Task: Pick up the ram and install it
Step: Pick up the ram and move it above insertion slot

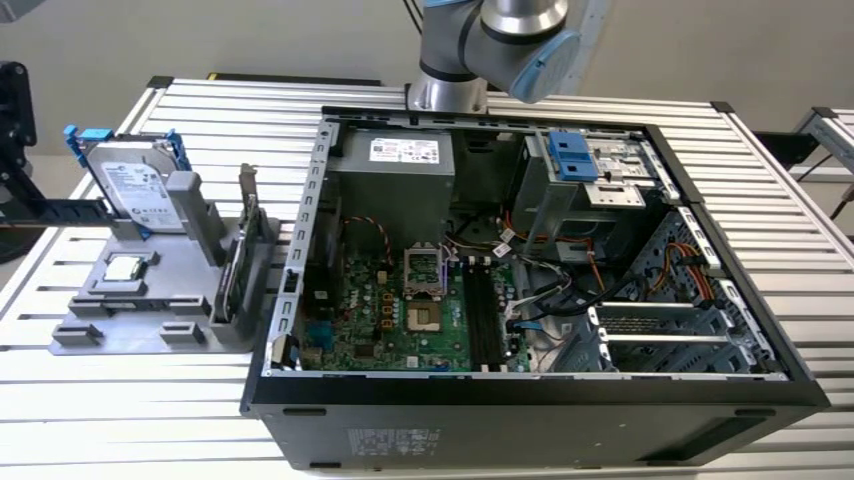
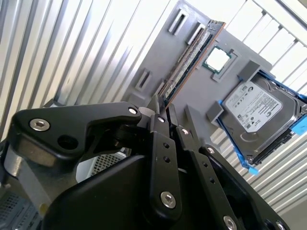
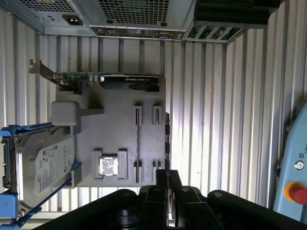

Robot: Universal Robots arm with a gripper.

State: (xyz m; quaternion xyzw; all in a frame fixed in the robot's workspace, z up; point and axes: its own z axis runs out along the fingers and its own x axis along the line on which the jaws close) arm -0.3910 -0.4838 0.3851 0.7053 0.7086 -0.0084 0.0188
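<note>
- The gripper (image 3: 166, 173) has its two dark fingers (image 2: 159, 143) drawn together with the ram between them. In both wrist views it hangs above the near edge of the gray holder (image 1: 134, 310).
- The ram (image 3: 137, 143) is gripped by the fingertips, lifted clear of that holder. In the second wrist view it runs away from the gripper as a thin strip with a row of contacts along it.
- The CPU chip (image 1: 124, 268) lies flat in its own pocket in the holder.
- The hard drive (image 1: 134, 185), in a blue carrier, leans at the holder's far end.
- The graphics card (image 1: 247, 250) stands upright on the holder's side nearest the computer case (image 1: 534, 400).
- The holder sits on the slatted table (image 1: 134, 430), on the exterior view's left of the case.
- The case lies open on its side, with the green motherboard (image 1: 387, 310) and its long black memory slots (image 1: 483, 310) exposed.
- The robot arm (image 1: 494, 40) rises at the far side of the table.
</note>
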